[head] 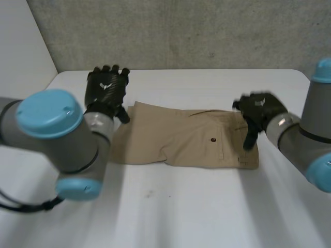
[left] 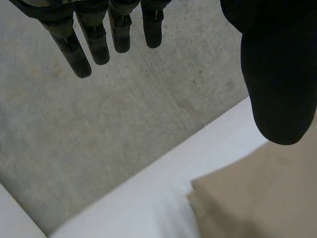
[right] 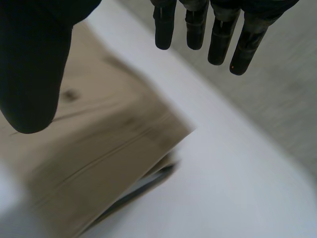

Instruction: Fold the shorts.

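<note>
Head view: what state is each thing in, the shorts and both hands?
Shorts: lying flat on the table, held by neither hand.
Left hand: open, fingers straight, holding nothing, at one end of the shorts.
Right hand: open, fingers straight, holding nothing, at the other end.

The tan shorts (head: 181,137) lay flat and spread lengthwise across the middle of the white desk (head: 207,206), one leg seemingly doubled over the other, the waistband end toward 3 o'clock, the leg hems toward 9 o'clock, and a small dark button (head: 213,139) facing up.
</note>
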You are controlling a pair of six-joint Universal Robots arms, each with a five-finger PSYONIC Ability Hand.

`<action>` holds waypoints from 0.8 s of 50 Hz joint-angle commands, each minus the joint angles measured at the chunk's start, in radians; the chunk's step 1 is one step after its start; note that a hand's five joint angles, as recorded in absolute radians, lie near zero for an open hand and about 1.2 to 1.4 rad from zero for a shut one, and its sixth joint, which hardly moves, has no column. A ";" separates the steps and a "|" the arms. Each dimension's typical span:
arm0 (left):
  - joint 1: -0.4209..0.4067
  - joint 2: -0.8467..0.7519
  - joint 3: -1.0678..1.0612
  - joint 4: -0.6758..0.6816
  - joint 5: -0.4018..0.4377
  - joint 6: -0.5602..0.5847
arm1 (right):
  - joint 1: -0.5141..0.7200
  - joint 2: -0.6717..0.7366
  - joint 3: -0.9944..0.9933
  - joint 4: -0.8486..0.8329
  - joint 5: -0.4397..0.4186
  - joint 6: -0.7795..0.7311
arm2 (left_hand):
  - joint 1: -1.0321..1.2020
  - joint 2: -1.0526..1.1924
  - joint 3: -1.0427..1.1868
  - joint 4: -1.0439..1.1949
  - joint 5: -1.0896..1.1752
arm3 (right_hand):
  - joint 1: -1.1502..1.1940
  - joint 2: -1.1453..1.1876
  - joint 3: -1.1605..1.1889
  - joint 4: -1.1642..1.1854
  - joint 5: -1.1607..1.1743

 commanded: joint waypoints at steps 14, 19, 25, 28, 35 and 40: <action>0.044 0.076 -0.219 0.011 -0.003 -0.104 | -0.097 0.093 0.351 -0.476 -0.149 0.016 | -0.022 -0.032 -0.041 -0.030 -0.046 | 0.568 0.549 0.550 0.535 0.527; 0.044 0.075 -0.226 0.011 -0.002 -0.106 | -0.097 0.125 0.323 -0.489 -0.121 -0.050 | -0.022 -0.032 -0.041 -0.030 -0.046 | 1.183 1.164 1.166 1.150 1.142; 0.041 0.075 -0.234 0.009 -0.003 -0.106 | -0.111 0.084 0.308 -0.460 -0.041 -0.116 | -0.022 -0.032 -0.041 -0.030 -0.046 | 1.183 1.164 1.166 1.150 1.142; 0.041 0.078 -0.235 0.009 -0.003 -0.106 | -0.125 0.035 0.311 -0.411 -0.009 -0.190 | -0.022 -0.032 -0.041 -0.030 -0.046 | 1.183 1.164 1.166 1.150 1.142; 0.044 0.082 -0.235 0.003 -0.003 -0.106 | -0.211 -0.066 0.306 -0.311 0.020 -0.478 | -0.022 -0.032 -0.041 -0.030 -0.046 | 1.183 1.164 1.166 1.150 1.142; 0.042 0.082 -0.237 0.003 -0.002 -0.106 | -0.195 -0.072 0.259 -0.354 0.019 -0.671 | -0.022 -0.032 -0.041 -0.030 -0.046 | 1.183 1.164 1.166 1.150 1.142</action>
